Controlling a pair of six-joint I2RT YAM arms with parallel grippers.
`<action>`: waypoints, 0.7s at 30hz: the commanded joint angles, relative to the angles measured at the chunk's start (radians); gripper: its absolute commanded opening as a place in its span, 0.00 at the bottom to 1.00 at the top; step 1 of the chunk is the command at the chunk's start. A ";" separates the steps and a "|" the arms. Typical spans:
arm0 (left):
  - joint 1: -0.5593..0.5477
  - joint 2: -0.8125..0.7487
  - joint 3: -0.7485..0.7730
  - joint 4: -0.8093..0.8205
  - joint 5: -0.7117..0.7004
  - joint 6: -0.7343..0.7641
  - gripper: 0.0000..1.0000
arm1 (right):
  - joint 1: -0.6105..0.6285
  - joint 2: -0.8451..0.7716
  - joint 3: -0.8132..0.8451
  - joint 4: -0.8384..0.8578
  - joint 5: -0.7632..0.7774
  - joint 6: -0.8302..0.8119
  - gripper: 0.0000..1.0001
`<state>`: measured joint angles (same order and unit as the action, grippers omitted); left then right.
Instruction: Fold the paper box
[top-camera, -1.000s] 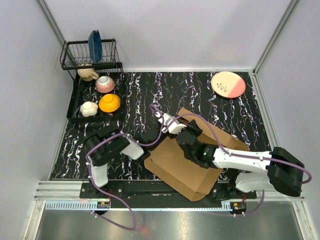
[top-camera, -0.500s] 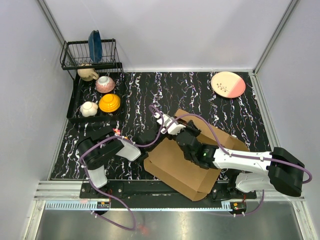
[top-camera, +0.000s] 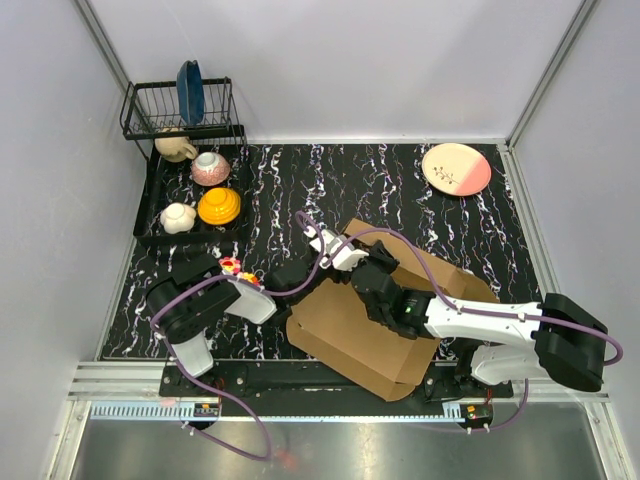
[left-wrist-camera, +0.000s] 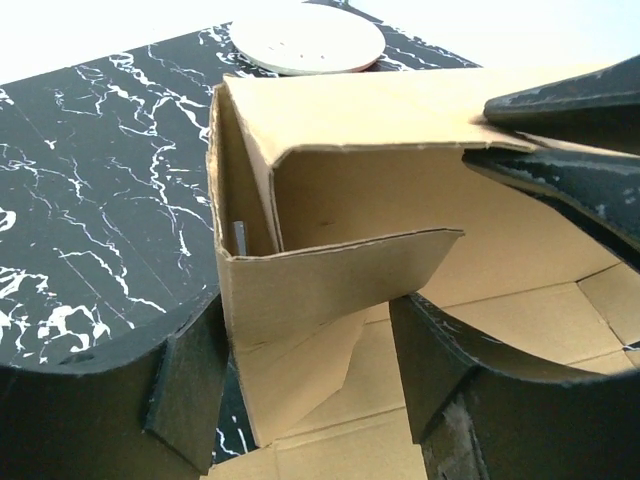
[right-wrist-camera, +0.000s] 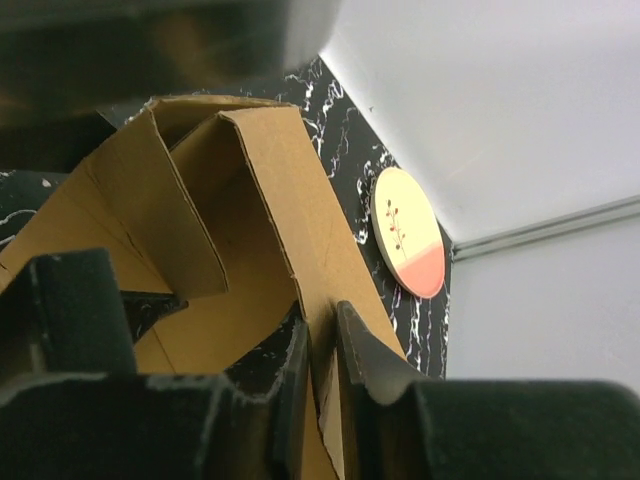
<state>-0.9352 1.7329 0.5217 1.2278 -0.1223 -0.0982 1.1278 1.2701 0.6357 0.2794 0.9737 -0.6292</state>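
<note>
The paper box (top-camera: 370, 340) is a large brown cardboard blank lying flat at centre-right, its far-left corner folded up into walls. My left gripper (top-camera: 340, 243) is at that raised corner. In the left wrist view the left gripper (left-wrist-camera: 310, 335) is open, its fingers (left-wrist-camera: 190, 385) straddling a short side flap (left-wrist-camera: 320, 280) of the box (left-wrist-camera: 400, 130). My right gripper (top-camera: 368, 258) is close beside it. In the right wrist view the right gripper (right-wrist-camera: 322, 335) is shut on the upright wall of the box (right-wrist-camera: 260, 180).
A black dish rack (top-camera: 190, 120) at the back left holds a blue plate, bowls and cups, with an orange bowl (top-camera: 219, 206) on its tray. A cream and pink plate (top-camera: 457, 168) lies at the back right; it also shows in the left wrist view (left-wrist-camera: 305, 40) and the right wrist view (right-wrist-camera: 405, 235).
My left arm's elbow has swung left and the left gripper has barely moved at the box corner. The raised corner has shifted slightly left. The right arm has barely moved.
</note>
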 joint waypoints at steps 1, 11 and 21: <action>-0.019 -0.039 0.015 0.441 0.093 0.020 0.64 | -0.008 0.025 0.016 -0.075 -0.073 0.088 0.26; -0.020 -0.019 0.023 0.440 0.073 0.028 0.65 | -0.007 -0.057 0.048 -0.126 -0.090 0.121 0.47; -0.019 -0.001 0.031 0.440 0.062 0.035 0.66 | -0.008 -0.153 0.105 -0.207 -0.092 0.145 0.73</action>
<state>-0.9409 1.7332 0.5228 1.2556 -0.1040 -0.0864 1.1252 1.1648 0.6743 0.0917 0.8948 -0.5148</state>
